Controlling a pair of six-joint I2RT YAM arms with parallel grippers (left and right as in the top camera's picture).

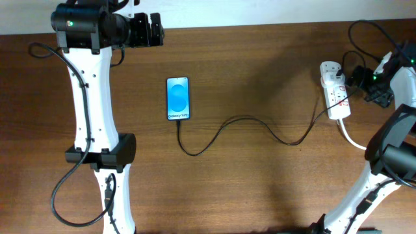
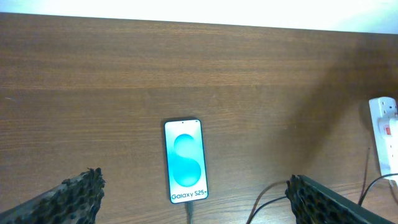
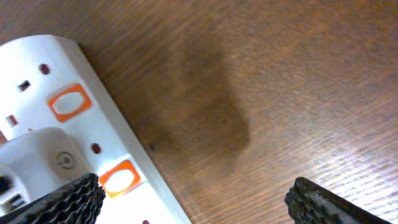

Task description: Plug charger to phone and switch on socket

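Note:
The phone (image 1: 177, 98) lies flat on the wooden table with its blue screen up; it also shows in the left wrist view (image 2: 185, 160). The thin black charger cable (image 1: 247, 121) runs from the phone's near end to the white socket strip (image 1: 335, 91) at the right; its tip sits at the phone's bottom edge (image 2: 189, 208). My left gripper (image 1: 151, 29) is open and empty at the back of the table, away from the phone. My right gripper (image 1: 365, 83) is open, right beside the strip, one finger over its edge by a glowing orange switch (image 3: 120, 177).
A white adapter (image 3: 43, 162) is plugged into the strip, next to a second orange switch (image 3: 68, 102). The strip's thick white cord (image 1: 351, 136) trails toward the front right. The robots' black cables loop at the front left (image 1: 68, 188).

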